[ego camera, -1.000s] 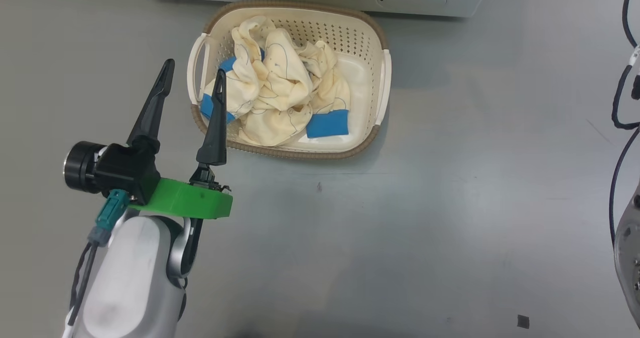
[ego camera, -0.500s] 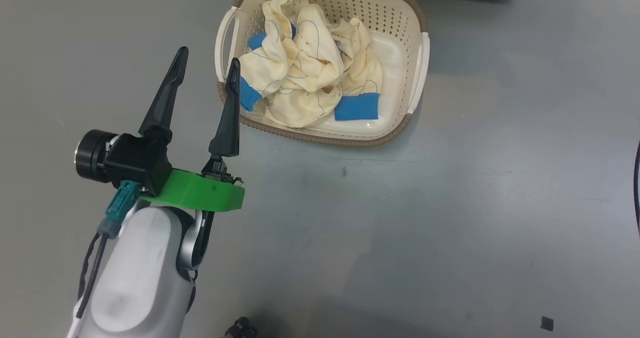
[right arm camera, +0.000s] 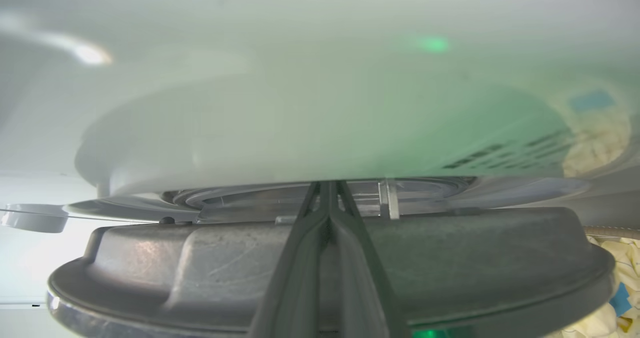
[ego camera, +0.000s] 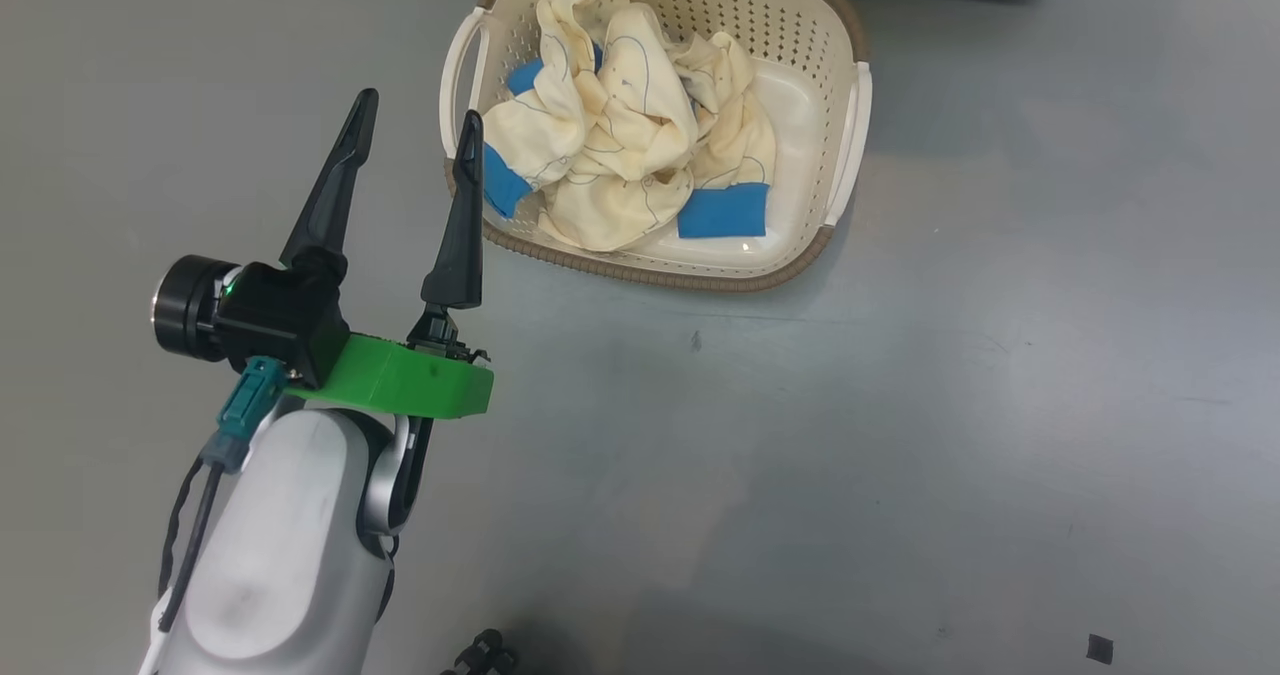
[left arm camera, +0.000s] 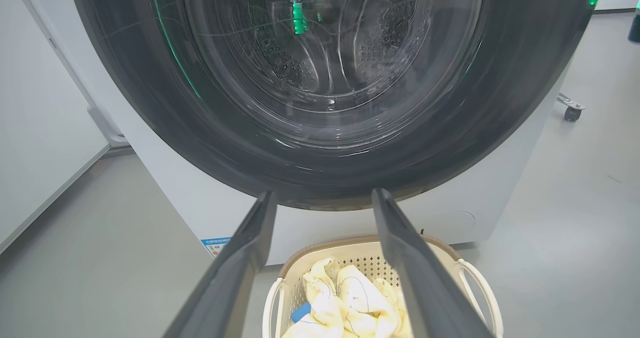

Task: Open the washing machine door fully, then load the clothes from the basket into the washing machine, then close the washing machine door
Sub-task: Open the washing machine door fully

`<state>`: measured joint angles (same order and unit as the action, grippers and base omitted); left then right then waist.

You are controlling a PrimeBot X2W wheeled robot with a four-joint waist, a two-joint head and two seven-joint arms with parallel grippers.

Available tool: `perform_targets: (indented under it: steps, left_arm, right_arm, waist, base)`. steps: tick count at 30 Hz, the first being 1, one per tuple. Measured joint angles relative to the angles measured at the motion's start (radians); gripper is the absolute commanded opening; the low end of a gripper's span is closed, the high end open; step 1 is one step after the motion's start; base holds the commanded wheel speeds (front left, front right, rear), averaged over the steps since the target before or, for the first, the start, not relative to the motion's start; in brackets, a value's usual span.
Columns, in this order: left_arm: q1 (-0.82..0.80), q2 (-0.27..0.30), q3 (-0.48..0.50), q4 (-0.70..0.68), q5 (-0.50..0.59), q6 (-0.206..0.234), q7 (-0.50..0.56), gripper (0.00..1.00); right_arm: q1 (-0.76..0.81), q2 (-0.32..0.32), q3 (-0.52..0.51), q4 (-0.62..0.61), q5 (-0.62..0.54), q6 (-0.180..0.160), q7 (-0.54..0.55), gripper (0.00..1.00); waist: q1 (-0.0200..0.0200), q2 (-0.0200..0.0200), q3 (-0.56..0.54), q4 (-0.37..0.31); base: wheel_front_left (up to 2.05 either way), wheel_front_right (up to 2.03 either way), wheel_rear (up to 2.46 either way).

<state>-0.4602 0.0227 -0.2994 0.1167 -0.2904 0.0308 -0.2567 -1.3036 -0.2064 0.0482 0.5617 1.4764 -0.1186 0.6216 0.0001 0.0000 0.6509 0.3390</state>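
While left tool (ego camera: 419, 106) gapes, one basket (ego camera: 640, 273) holds clothes (ego camera: 620, 145) (three blue patches (ego camera: 722, 210)).

The washing machine (left arm camera: 475, 203) is white, with a small blue label (left arm camera: 216, 246) low on its front. The washing machine door (left arm camera: 325, 77) has a wide glossy black rim around a bulging clear glass centre, through which the perforated steel drum shows. From the right wrist, a narrow gap shows between the door's edge and the white front. The basket (ego camera: 650, 277) (cream, perforated, brown-rimmed, white handles) stands on the grey floor (ego camera: 900, 435) just before the machine's foot, below the door. The clothes (ego camera: 620, 135) lie crumpled inside: cream-yellow, thin dark lines, blue patches.
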Motion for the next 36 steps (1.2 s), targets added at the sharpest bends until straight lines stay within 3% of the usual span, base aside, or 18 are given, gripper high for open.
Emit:
perform_targets:
  steps: [9,36]
  left_arm:
    - [-0.002,0.000,-0.003,0.000,0.000,0.008,0.000,1.00]
    - [0.028,0.000,0.016,0.043,0.006,0.018,0.000,1.00]
  right_arm:
    - [0.002,-0.006,0.027,0.024,0.002,0.005,0.055,0.00]
    - [0.257,0.059,0.058,0.029,0.111,0.156,0.214,0.00]
  waist:
    - [0.0000,0.0000,-0.009,-0.005]
    - [0.0000,0.0000,-0.135,-0.043]
  base:
    - [0.00,0.00,0.00]
    - [0.00,0.00,0.00]
